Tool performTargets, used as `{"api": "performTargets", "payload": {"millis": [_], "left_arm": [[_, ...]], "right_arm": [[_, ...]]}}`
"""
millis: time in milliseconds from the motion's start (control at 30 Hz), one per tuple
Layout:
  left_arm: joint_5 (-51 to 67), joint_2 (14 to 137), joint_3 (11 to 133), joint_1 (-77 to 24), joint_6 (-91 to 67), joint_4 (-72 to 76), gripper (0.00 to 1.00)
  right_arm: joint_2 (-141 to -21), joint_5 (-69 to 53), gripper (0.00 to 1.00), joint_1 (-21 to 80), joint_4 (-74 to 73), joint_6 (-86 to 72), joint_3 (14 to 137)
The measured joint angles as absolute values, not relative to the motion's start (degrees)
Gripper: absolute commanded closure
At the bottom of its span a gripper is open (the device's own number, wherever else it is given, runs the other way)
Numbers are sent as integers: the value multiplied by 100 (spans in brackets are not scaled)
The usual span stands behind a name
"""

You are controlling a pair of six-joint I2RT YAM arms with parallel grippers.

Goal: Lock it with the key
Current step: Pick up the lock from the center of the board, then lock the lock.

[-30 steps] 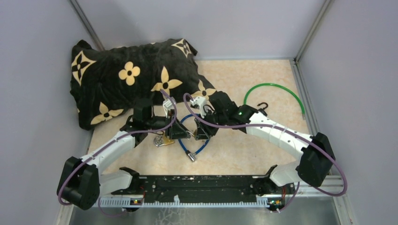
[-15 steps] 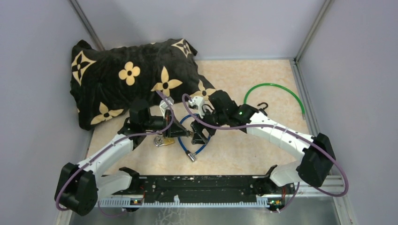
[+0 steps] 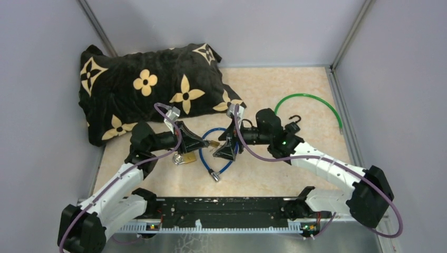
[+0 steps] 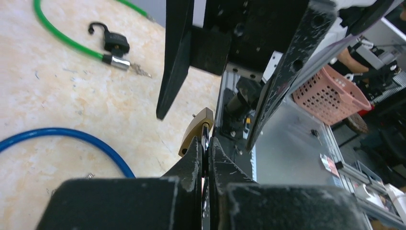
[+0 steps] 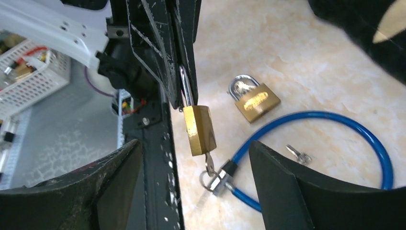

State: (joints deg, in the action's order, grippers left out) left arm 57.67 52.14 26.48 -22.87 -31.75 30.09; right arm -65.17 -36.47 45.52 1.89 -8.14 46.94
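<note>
My left gripper [image 3: 204, 142] is shut on the shackle of a small brass padlock [image 3: 212, 143] and holds it above the table. In the left wrist view my gripper [image 4: 205, 143] pinches the shackle, and the padlock body [image 4: 196, 128] sticks out past the tips. In the right wrist view the padlock [image 5: 200, 129] hangs with a key [image 5: 209, 164] in its bottom. My right gripper [image 5: 196, 187] is open, facing the padlock, with its jaws wide on either side and touching nothing. It also shows in the top view [image 3: 224, 150].
A second brass padlock [image 5: 256, 100] lies on the table beside a blue cable lock [image 5: 335, 124] and a loose key [image 5: 298, 153]. A green cable [image 3: 311, 103] with a black padlock [image 3: 295, 121] lies at the right. A black flowered pillow [image 3: 147, 84] fills the back left.
Both arms have swung round so the grippers face each other. The left gripper now holds the padlock out to the right, and the right wrist has drawn back to the right.
</note>
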Motion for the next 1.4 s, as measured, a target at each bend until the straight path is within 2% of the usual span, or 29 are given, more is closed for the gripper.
{"api": "performTargets", "payload": {"millis": [100,233,400,433,567,767,800,833,867,900,1067,1100,1200,1233,1300,1400], "left_arm": [[5631,5028,2569,-2220,-3406,3301,100],[5505,4880,2429,-2189,-3660,3623,100],[5441,4862,2298,-2187,-3844,3830,100],[5437,4862,2290,-2187,-3881,3872,100],[5430,4853,2281,-2165,-3994,4023,100],[5349,4853,2252,-2165,-4117,4187,100],[5336,4853,2250,-2165,-4134,4206,100],[5323,4853,2250,-2165,-4145,4228,100],[5310,4853,2248,-2165,-4160,4250,100],[5308,4853,2246,-2165,-4178,4263,100],[5299,4853,2226,-2158,-4230,4344,100],[5297,4853,2217,-2158,-4233,4364,96],[5284,4829,2165,-2161,-4185,4392,39],[5284,4812,2152,-2158,-4128,4368,31],[5315,4748,2145,-2108,-4066,4246,26],[5413,4593,2215,-1920,-3732,3745,28]], "right_arm": [[-6683,-3813,42,4552,923,-1197,4534],[-6845,-3962,57,4552,1931,-1710,4318],[-6971,-4023,84,4565,2897,-2215,4064],[-6993,-4025,84,4569,2995,-2272,4047],[-7059,-4047,73,4569,3199,-2408,4047],[-7083,-4042,69,4595,3199,-2432,4047],[-7083,-4038,71,4598,3192,-2434,4047],[-7081,-4034,79,4600,3190,-2447,4047],[-7083,-4021,93,4600,3192,-2462,4047],[-7083,-4003,100,4598,3201,-2502,4047],[-7081,-3983,100,4595,3262,-2628,4045],[-7078,-3981,100,4598,3275,-2657,4042],[-7059,-3975,100,4595,3297,-2705,4005],[-7046,-3966,100,4587,3288,-2707,4005],[-6930,-3975,100,4519,3096,-2639,4016],[-6702,-4066,100,4355,2606,-2408,4093]]}}
